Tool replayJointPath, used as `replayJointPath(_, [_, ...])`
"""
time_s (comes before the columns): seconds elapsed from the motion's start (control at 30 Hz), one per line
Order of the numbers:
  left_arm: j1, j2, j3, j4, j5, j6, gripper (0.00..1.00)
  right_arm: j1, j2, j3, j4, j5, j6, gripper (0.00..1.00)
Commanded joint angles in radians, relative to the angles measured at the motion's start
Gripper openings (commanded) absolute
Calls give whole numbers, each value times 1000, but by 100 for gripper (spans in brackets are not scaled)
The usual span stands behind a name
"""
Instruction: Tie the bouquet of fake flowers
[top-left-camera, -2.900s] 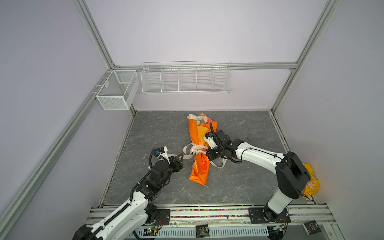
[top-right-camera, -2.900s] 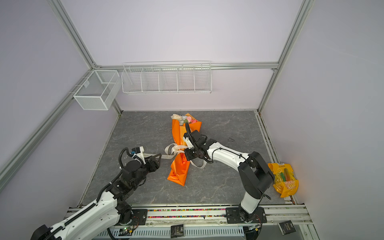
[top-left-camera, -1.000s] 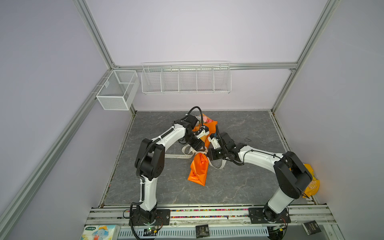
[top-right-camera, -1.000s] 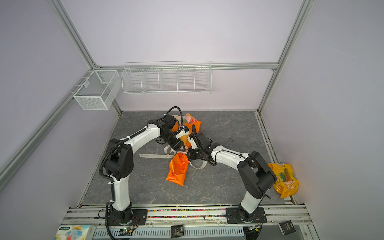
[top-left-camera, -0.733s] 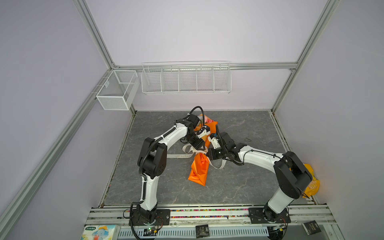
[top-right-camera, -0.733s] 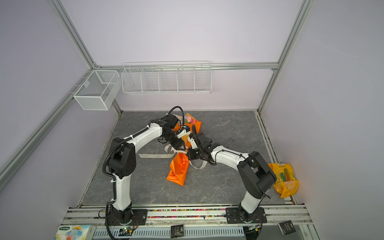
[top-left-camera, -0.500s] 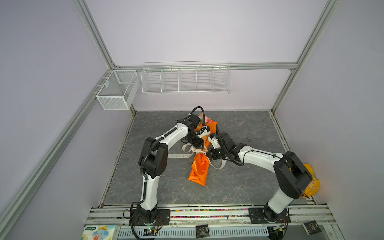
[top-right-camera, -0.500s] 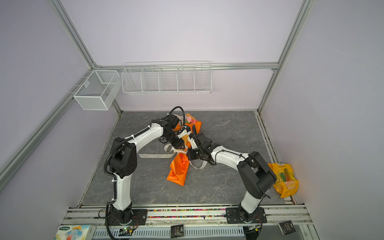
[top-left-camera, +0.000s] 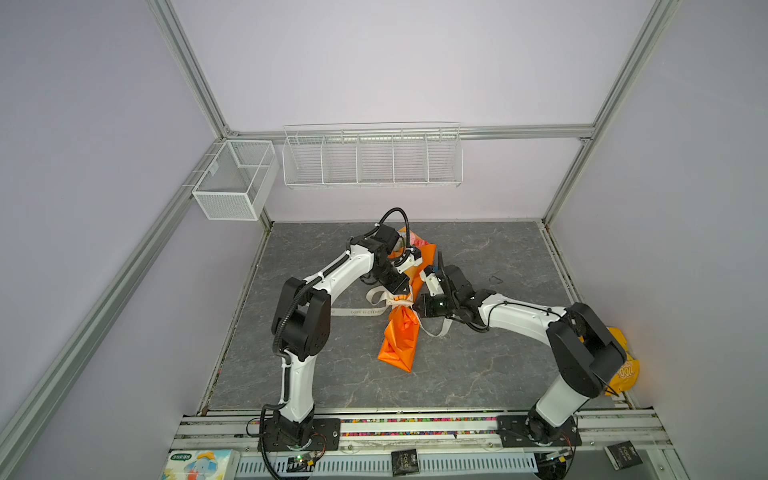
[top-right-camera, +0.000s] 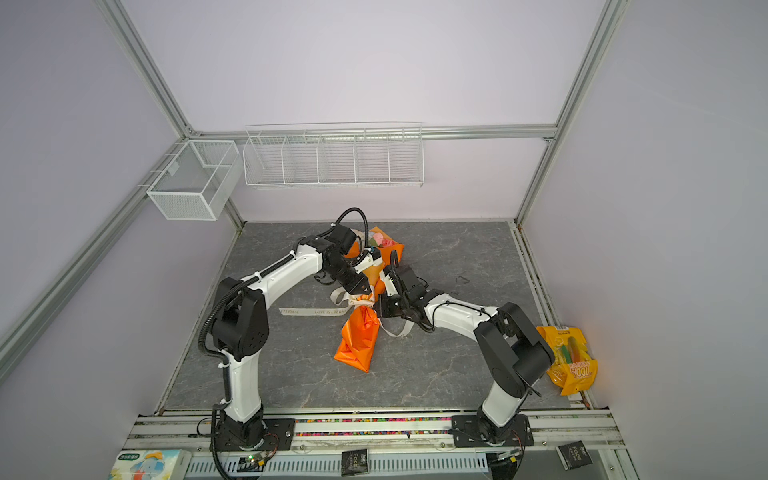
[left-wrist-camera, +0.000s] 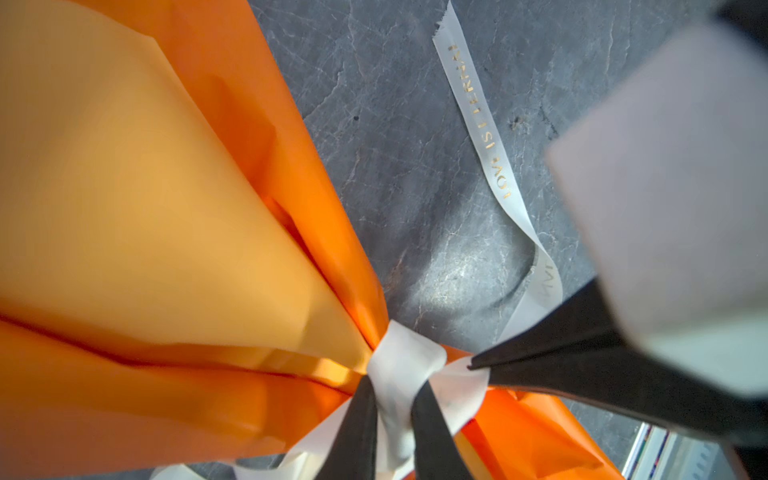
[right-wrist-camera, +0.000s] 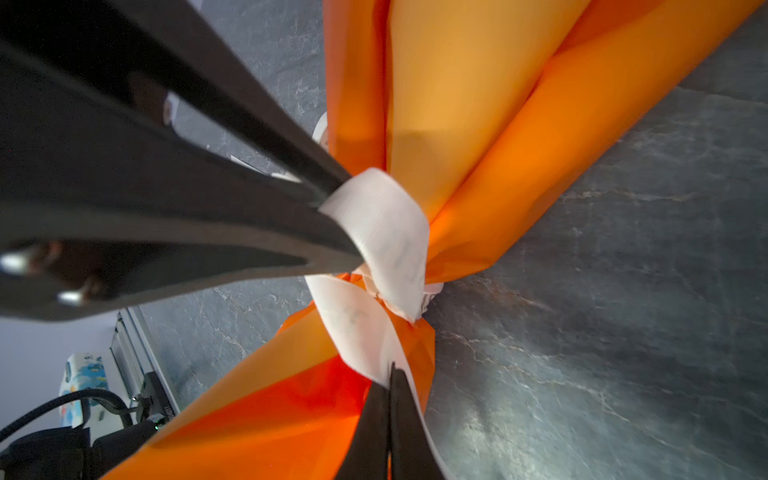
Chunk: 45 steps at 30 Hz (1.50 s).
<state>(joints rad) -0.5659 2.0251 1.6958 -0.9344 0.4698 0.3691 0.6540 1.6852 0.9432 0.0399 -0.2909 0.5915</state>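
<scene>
1. The bouquet of fake flowers (top-right-camera: 379, 240) lies in the middle of the table (top-left-camera: 478, 365), rolled inside an orange wrapping sheet (top-left-camera: 398, 337). Only its pink and cream heads show, at the far end; the stems are hidden.
2. A cream lettered ribbon (top-left-camera: 357, 311) cinches the wrap at its waist. One tail runs left across the table and another curls out to the right.
3. The left gripper (left-wrist-camera: 392, 399) reaches in from the far left, its jaws still parted around a band of ribbon right at the knot.
4. The right gripper (right-wrist-camera: 391, 380) comes in from the right, its jaws pinched tight on a ribbon strand just beside the knot.
5. The bundle looks light and soft, so an uneven pull would likely drag or lift it rather than tighten the knot.
6. The wrap looks smooth and easily creased, and the ribbon looks slick, so a pinch at the very tips may slip.
7. The ribbon is best held close to the knot, with the two arms pulling opposite ways.
8. The bundle itself is best taken at the cinched waist, where the stems gather, never at the blooms or the flared paper.
</scene>
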Motion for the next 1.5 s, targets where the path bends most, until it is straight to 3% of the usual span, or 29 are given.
replayJointPath(0.0, [2,-24,18,-68,71,-38,16,-8,-6,-27,183,-93,123,7])
replayJointPath(0.17, [10,-31,25,-72,121,-97,13,6,11,-54,271,-85,197,7])
replayJointPath(0.53, [37,-61,37,-86,214,-199,7,34,-2,-146,385,118,310,7])
replayJointPath(0.73, [36,-58,27,-88,221,-222,8,40,13,-137,495,52,314,7])
replayJointPath(0.93, [40,-55,25,-65,185,-254,10,92,-11,-176,443,126,325,7])
replayJointPath(1.03, [39,-53,36,-72,218,-244,11,104,18,-177,513,81,324,7])
replayJointPath(1.13, [38,-42,44,-107,228,-226,11,106,55,-188,633,104,352,7])
replayJointPath(1.33, [40,-49,29,-108,233,-227,11,86,83,-152,627,199,331,7])
replayJointPath(1.47, [42,-47,30,-98,229,-232,11,79,128,-153,741,223,330,7])
